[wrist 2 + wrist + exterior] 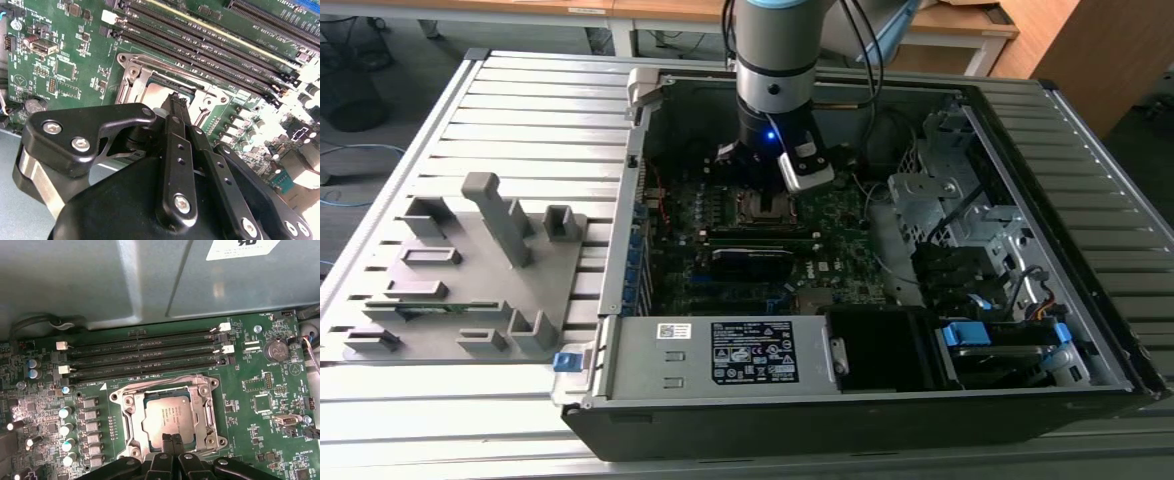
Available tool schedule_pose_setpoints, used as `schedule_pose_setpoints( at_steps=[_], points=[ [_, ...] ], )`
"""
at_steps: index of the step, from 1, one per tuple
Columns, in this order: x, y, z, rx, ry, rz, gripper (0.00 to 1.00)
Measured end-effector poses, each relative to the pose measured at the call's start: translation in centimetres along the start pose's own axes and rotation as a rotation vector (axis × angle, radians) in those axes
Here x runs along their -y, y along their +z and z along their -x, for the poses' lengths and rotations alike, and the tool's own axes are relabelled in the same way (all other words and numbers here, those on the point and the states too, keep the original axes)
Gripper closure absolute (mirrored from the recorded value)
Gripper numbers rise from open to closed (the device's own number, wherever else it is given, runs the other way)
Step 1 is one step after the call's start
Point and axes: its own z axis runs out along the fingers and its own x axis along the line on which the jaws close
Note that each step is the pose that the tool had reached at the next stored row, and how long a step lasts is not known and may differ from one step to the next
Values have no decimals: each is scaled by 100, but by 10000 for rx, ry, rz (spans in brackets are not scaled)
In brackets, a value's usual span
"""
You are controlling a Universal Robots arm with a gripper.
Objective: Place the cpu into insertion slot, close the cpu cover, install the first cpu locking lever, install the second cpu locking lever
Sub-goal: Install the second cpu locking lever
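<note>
CPU seated, gripper at socket
Gripper, fingers together and empty, meets cpu edge inside insertion slot; white-labelled power supply box at case's front edge.

Even, soft daylight overall; the case interior sits dim. Glare whitens the board edge; the near gripper looks slightly soft.

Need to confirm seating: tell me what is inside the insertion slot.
The cpu lies inside the insertion slot, silver top up. The shut gripper covers its near edge. Contacts underneath are hidden by the chip.
</note>
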Motion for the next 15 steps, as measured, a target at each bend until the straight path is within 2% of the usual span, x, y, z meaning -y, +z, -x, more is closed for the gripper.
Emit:
schedule_pose_setpoints(
  at_steps=[6,10,15],
  points=[
    [-26,6,-5,6,1,-39,90],
    [-56,12,-10,6,2,-40,90],
    [-65,14,-12,6,1,-39,90]
  ],
)
